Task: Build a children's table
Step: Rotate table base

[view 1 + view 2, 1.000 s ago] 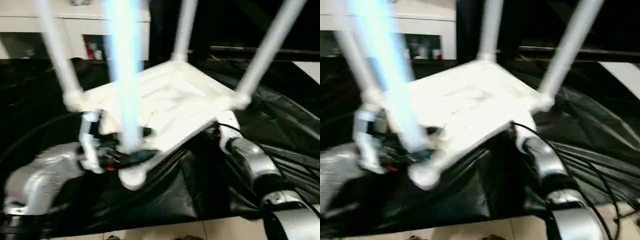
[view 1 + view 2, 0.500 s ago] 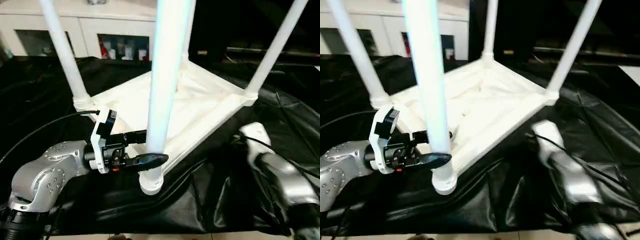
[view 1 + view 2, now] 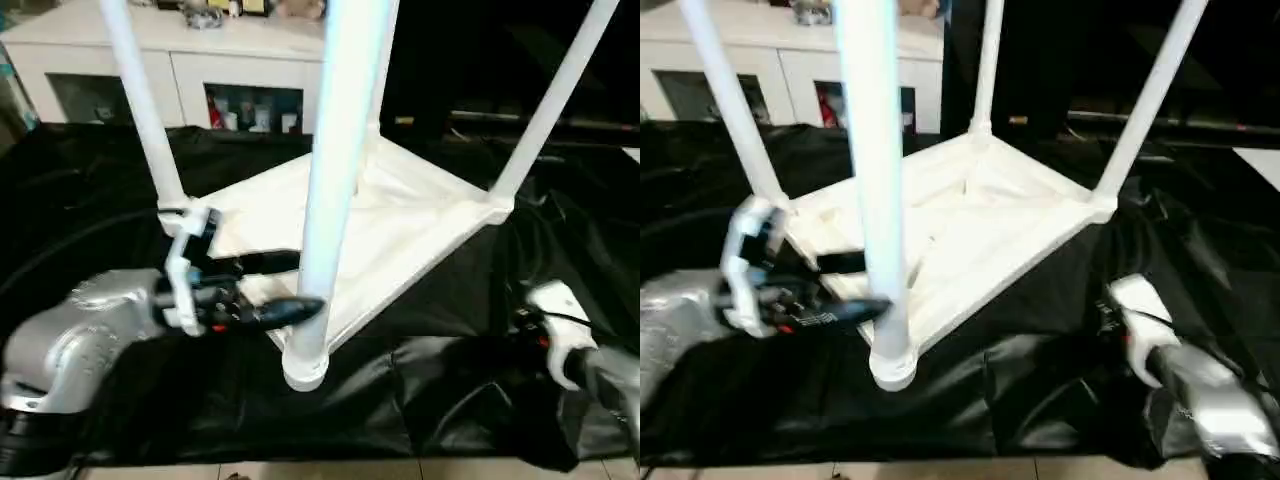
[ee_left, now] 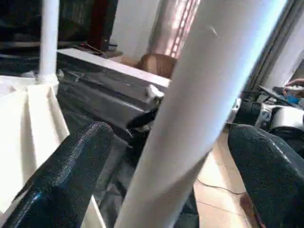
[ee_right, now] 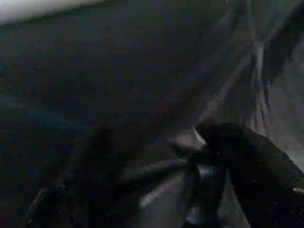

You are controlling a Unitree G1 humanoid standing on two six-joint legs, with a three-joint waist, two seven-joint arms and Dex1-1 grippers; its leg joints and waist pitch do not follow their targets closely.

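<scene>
While the tabletop [image 3: 380,215] lies upside down on the black-covered table [image 3: 80,180] with four legs pointing up, the near leg [image 3: 335,170] is straddled by the left claw [image 3: 300,285], spread wide, probably to steady it in its socket. The right claw [image 5: 142,190], released and empty, is seen low over the cloth, right of the tabletop.

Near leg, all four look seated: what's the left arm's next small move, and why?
Probably ease the left end effector back off the near leg. That leg stands upright in its corner socket of the upside-down tabletop, and the wrist view shows the two black fingers spread either side of it, not clamped.
</scene>
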